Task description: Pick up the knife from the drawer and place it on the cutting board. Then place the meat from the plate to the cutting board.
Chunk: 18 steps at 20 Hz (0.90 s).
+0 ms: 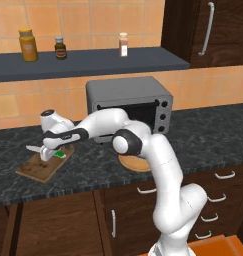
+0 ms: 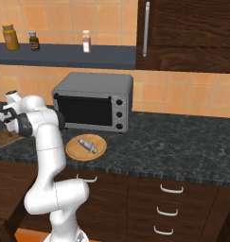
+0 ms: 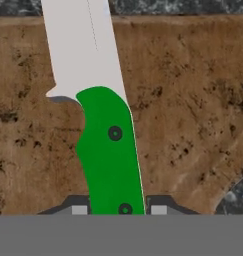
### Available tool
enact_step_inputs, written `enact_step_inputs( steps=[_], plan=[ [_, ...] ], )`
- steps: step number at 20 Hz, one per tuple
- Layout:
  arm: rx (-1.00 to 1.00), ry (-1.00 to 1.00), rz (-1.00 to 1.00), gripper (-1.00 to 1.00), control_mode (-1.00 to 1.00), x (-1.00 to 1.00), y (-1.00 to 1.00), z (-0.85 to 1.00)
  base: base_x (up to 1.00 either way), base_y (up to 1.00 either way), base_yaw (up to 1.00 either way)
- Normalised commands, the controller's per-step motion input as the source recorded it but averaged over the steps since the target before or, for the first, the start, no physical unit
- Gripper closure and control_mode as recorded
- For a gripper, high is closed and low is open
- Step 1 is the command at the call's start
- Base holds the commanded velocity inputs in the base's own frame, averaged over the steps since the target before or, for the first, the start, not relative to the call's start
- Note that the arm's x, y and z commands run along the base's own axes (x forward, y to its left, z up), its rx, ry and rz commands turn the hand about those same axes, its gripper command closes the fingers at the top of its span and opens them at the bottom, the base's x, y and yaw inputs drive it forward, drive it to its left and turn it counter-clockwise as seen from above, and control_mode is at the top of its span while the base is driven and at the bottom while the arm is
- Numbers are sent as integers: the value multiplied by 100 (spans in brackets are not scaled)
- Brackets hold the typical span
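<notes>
Hand view: tool (image 3: pixel 118 210) grips the knife (image 3: pixel 110 150) over the cutting board (image 3: pixel 193 100); meat (image 2: pixel 86 145) waits on the plate (image 2: pixel 74 152).

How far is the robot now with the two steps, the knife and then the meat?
The green-handled knife with the pale blade is out of the drawer and lies over the speckled brown wooden cutting board. In hand: the gripper clasps the handle between its fingertips, so the knife is not yet released. Left: the small grey-pink meat lies on the round tan plate near the toaster oven.
</notes>
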Motion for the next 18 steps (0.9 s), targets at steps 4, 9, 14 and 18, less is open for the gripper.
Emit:
enact_step_inputs(
  steps=[4,9,14,18],
  plan=[
    [0,0,0,-100,-100,-5,0,0,0,0,0],
    [3,-5,0,-100,-100,-28,-13,21,0,0,0],
    [10,-10,-5,-100,-100,-84,-45,20,0,0,0],
    [10,-2,-9,-100,-100,-87,-75,0,0,0,0]
  ],
)
